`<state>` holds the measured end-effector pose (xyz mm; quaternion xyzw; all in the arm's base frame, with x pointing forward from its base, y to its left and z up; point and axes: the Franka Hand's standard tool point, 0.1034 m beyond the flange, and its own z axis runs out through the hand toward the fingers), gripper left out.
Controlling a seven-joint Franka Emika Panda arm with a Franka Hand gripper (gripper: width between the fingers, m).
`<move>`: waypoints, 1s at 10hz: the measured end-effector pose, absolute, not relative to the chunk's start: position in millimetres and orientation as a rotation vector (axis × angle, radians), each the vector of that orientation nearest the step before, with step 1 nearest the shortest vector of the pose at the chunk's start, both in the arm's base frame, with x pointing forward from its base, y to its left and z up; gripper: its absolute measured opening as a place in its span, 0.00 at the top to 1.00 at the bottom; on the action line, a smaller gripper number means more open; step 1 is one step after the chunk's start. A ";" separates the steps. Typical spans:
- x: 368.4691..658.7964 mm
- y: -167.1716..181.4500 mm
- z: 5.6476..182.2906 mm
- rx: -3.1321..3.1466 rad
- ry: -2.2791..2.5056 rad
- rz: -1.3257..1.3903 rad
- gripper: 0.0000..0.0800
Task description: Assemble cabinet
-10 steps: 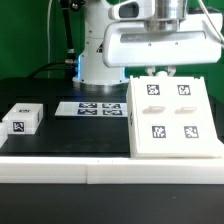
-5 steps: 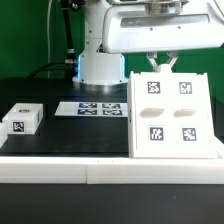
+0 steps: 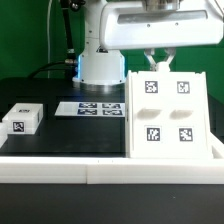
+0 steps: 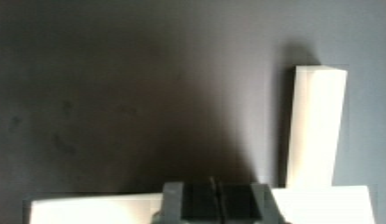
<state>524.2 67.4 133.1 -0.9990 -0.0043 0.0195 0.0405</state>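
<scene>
Exterior view — gripper at the cabinet, upper edge — grip unclear.

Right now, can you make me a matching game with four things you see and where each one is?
Things:
1. cabinet
2. small white block
3. marker board
4. gripper

Places:
A. lying flat near the middle of the black table
B. at the cabinet's top edge
C. on the exterior view's right, tagged front facing the camera
D. on the exterior view's left

Pairs: 1-C, 2-D, 3-A, 4-B
</scene>
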 end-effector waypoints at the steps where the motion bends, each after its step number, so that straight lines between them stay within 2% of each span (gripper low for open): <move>1: 528.8 66.9 137.3 -3.056 -0.015 0.088 1.00; 3: 535.6 68.2 143.0 -3.050 -0.017 0.135 1.00; 5: 530.7 71.1 135.0 -3.055 -0.006 0.123 1.00; 10: 531.0 71.0 137.6 -3.053 -0.010 0.144 1.00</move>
